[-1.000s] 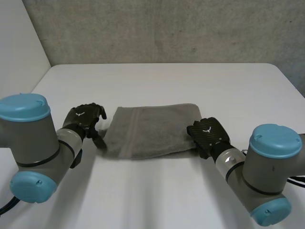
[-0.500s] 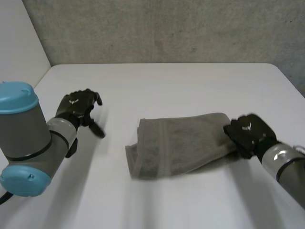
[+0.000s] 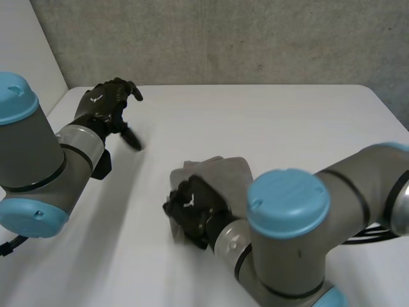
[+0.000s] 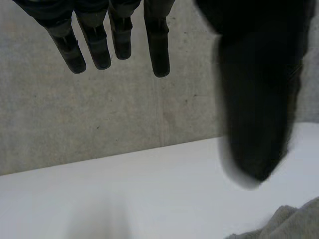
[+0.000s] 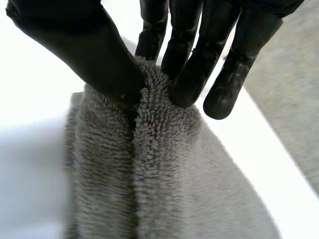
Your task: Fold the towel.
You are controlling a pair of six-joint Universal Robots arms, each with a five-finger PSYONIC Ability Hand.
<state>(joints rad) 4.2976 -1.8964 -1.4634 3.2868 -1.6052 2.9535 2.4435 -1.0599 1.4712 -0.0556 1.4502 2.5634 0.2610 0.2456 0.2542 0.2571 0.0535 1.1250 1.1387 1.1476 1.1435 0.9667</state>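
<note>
Pinching firmly with the right robot hand (image 3: 192, 211): thumb (image 5: 99, 64) on one side of a raised ridge of the towel (image 3: 220, 169), fingers (image 5: 187, 84) pressed in on the other. Grey and partly folded on the table (image 3: 268, 121), with the ridge and the towel's long axis running straight away from that palm and most of the cloth beneath and behind the hand. Reaching in over the towel's near side on a sharply bent right arm (image 3: 345, 185), wrist low, palm turned down onto the cloth. Well apart from the towel with the left robot hand (image 3: 108, 102), lifted off the table, fingers straight and spread wide, holding nothing. Far nearer on the right, then. Looks like a fold in mid-carry; probably calls for laying the pinched ridge down flat along the towel's length before letting go.
</note>
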